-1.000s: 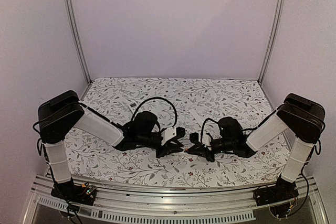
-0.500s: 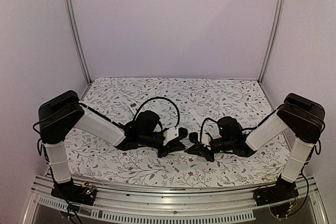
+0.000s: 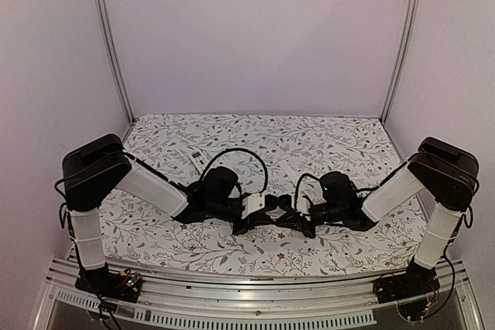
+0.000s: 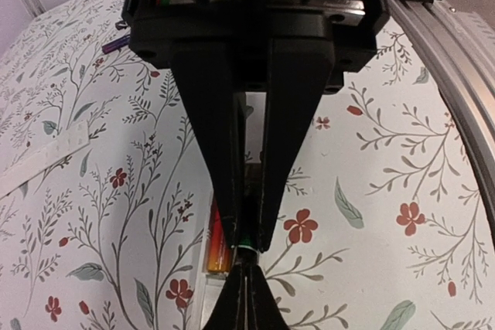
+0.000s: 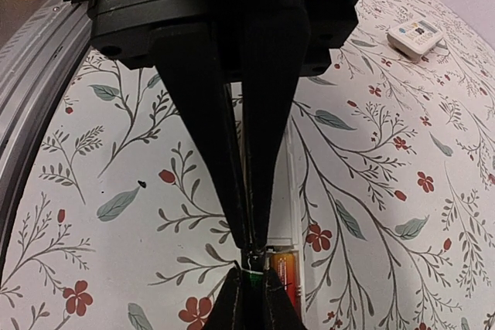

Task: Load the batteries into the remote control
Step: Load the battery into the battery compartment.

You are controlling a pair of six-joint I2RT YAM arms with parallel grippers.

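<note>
**Currently at the seating step — two batteries at the remote, both end effectors closed**

Both arms meet tip to tip at the near middle of the desk [image 3: 325, 144]. The left end effector [image 4: 246, 243] is closed, its fingers pressed together above a long white remote [image 5: 282, 191]. The right end effector [image 5: 252, 251] faces it and is likewise closed. Whether either nips anything cannot be told; a dark green battery shows where the tips meet.

One battery [image 4: 219, 243], banded orange-red, lies at the end of the remote, just beside the tips. A dark spare battery [image 4: 116, 44] lies well apart on the desk.

Judgement: the seating of the green battery is in hand and is not confirmed flat. The next move calls for a light, straight press on it with the remote steadied — a skewed push could spring it out.
</note>
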